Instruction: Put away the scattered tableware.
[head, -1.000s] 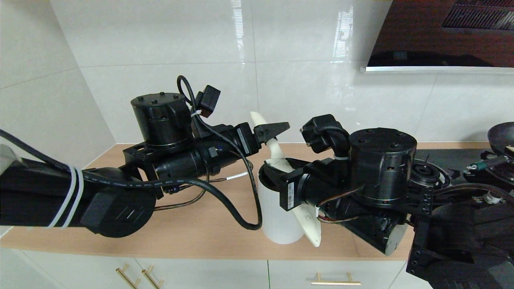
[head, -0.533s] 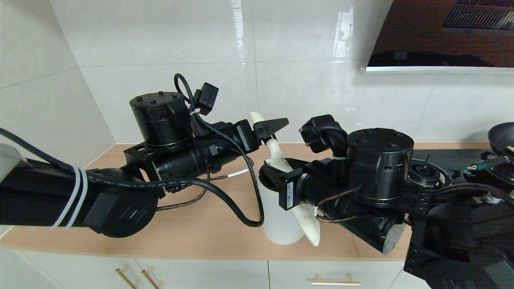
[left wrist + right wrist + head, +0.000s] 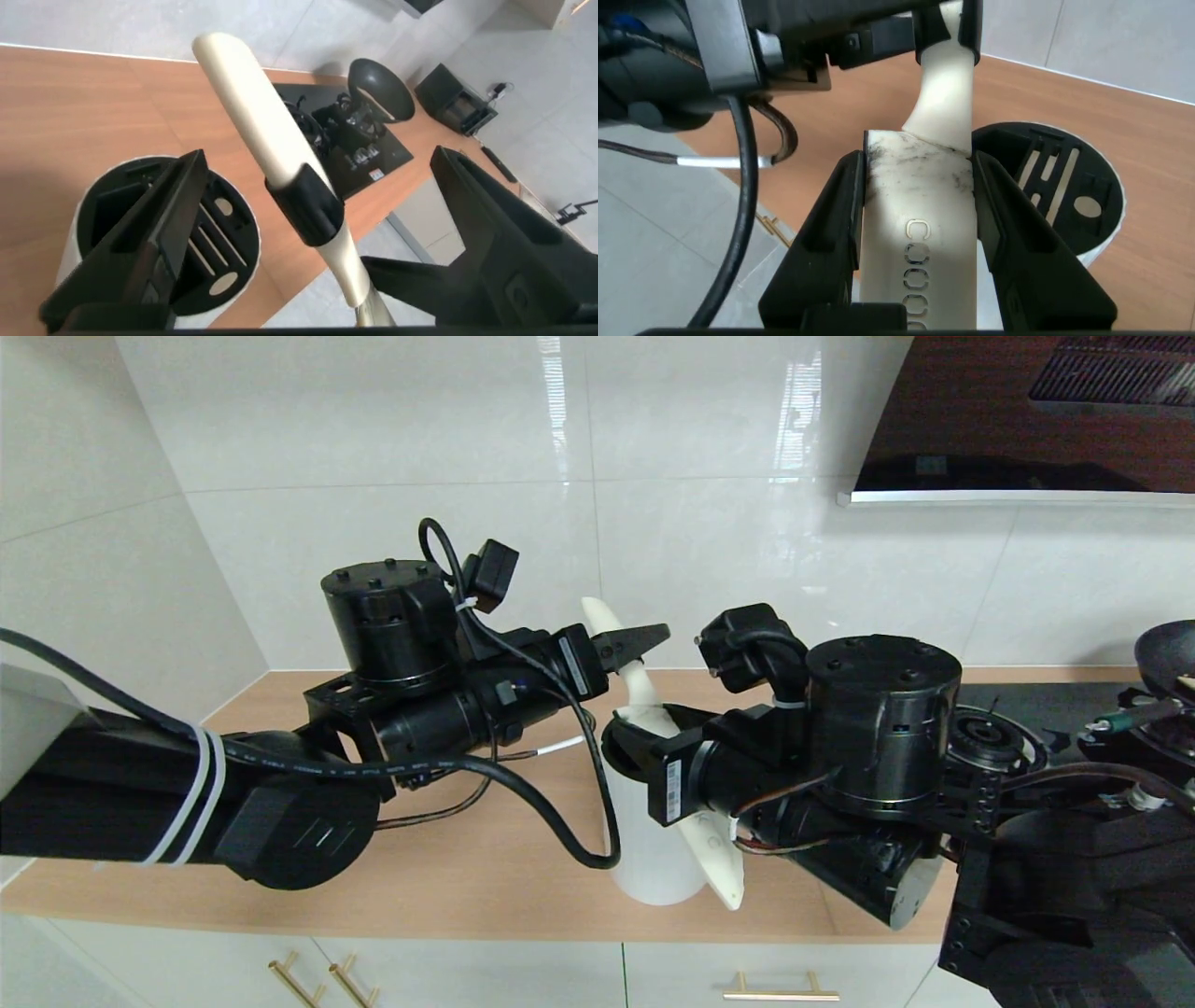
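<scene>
The left arm [image 3: 93, 803] and right arm [image 3: 1055, 859] are finished in matt black, each topped by a screw-studded cylinder [image 3: 882, 709]. Behind the left cylinder [image 3: 387, 621] white ties [image 3: 191, 793] are wrapped; below it black cables [image 3: 532, 810] are looped.

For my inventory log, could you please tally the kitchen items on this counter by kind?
Cream spatula: 1
White utensil holder: 1
Black wok: 1
Total: 3

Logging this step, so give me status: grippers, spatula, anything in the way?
Right gripper shut on spatula blade. Left gripper open, straddling its handle. Utensil holder below; no obstruction seen.
</scene>
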Controlling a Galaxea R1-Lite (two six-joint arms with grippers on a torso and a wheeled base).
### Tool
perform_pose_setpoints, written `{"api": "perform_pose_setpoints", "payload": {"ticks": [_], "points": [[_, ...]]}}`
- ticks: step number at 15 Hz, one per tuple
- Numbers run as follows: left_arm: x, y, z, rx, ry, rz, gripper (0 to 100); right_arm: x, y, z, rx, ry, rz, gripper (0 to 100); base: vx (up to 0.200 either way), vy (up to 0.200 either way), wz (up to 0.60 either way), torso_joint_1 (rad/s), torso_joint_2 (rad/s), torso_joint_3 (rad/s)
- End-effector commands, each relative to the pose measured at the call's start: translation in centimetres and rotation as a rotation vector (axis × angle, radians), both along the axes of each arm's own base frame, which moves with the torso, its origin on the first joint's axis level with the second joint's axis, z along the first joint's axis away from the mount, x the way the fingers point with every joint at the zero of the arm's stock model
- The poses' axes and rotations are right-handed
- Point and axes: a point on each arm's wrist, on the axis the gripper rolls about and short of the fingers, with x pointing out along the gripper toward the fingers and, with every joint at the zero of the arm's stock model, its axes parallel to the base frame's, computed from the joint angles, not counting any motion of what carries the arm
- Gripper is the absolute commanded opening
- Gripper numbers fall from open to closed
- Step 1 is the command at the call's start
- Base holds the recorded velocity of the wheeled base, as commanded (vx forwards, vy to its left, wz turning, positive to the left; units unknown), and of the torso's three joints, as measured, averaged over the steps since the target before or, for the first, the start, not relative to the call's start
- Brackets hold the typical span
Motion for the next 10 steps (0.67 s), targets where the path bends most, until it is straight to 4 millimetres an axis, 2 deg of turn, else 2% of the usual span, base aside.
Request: {"api": "perform_pose_setpoints", "payload": {"ticks": [1,10], "points": [[-0.07,-0.13,-0.06,0.000,0.001,-0.006,0,0.03,0.05,-0.12,-0.002,0.003,0.000,0,0.000,0.000,0.00,0.000,0.00,0.000],[-0.09,-0.18,0.25,-0.006,-0.007,-0.005,0,0.25,0.23,-0.39,-0.001,-0.003,-0.029,0,0.000,0.000,0.00,0.000,0.00,0.000]]}}
